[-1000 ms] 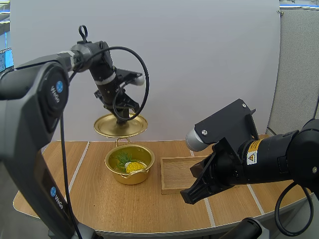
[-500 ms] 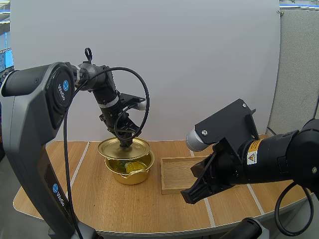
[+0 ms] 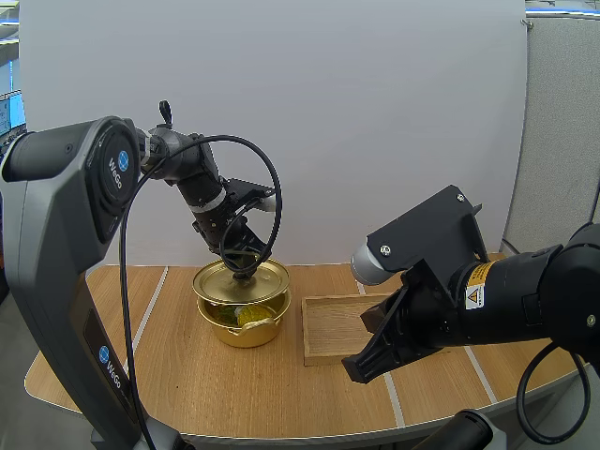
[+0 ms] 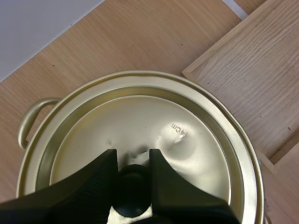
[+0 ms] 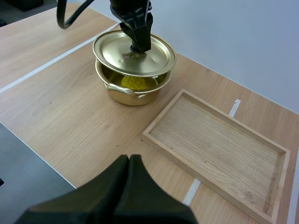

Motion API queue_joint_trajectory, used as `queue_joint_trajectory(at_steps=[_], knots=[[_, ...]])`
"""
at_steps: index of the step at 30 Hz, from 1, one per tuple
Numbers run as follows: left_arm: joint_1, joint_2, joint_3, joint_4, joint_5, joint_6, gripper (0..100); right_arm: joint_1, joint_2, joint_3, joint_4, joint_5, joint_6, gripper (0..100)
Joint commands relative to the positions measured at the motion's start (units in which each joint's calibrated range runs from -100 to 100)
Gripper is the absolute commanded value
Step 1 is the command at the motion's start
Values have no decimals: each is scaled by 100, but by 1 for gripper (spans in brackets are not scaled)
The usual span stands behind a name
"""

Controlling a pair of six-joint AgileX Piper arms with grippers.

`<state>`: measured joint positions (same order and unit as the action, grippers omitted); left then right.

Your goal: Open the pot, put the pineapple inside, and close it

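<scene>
Bench point(image 3: 187, 384): wooden tray point(image 3: 333, 328) sits on the right side and has nothing in it. It's not part of this step.

Pot point(image 3: 246, 330) stands just left of the tray, upright and apart from it.

Lid point(image 3: 242, 281) hangs right over the pot mouth, approx level. From the right wrist cam there's a gap between lid point(image 5: 135, 53) and pot point(image 5: 133, 95) on the near side. Can't tell if the far edge touches the rim. From the left wrist cam the lid point(image 4: 154, 135) covers the whole pot, w/ just one handle point(image 4: 28, 123) poking out past its edge, so we judge the two approx concentric.

Pineapple point(image 3: 248, 316) is already inside the pot, and its yellow shows through the gap point(image 5: 134, 82).

Left tool point(image 3: 242, 265) is clamped on the lid by its knob point(image 4: 133, 186), one finger each side of the knob.

Right tool point(image 5: 130, 161) has its fingers pressed together w/ nothing between them. It's parked over the front bench edge on the tray's near side, well apart from the pot point(image 3: 361, 366).

Key relation: the pot lies straight below the lid, no sideways offset to speak of. Lid is round, so no axis to line up. Our read is that what's left is a plain vertical drop by the left arm, then release. Risk is the lid landing cocked on the rim if it's tilted more than we can see.
</scene>
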<state>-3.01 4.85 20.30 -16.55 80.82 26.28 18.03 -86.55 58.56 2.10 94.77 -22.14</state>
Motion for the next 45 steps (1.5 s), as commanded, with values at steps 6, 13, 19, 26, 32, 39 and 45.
queue_joint_trajectory(at_steps=[6, 13, 19, 26, 32, 39, 45], knots=[[-10, -17, 167, -115, -398, 129, 0, -22, -47, 26, -40, -103, -15, 0], [-10, -17, 177, -115, -530, 129, 0, -22, -47, 26, -40, -103, -15, 0], [-10, -17, 177, -115, -571, 129, 0, -30, -47, 26, -37, -103, -15, 0], [-10, -17, 410, -149, -930, 150, 0, -63, -47, 26, -37, -103, -15, 0], [-10, -17, 548, -153, -1125, 246, 0, -63, -47, 26, -37, -103, -15, 0], [-10, -17, 719, -224, -1432, 269, 0, -63, -47, 26, -37, -103, -15, 0], [-10, -17, 880, -241, -1823, 338, 0, -63, -47, 26, -37, -103, -15, 0]])
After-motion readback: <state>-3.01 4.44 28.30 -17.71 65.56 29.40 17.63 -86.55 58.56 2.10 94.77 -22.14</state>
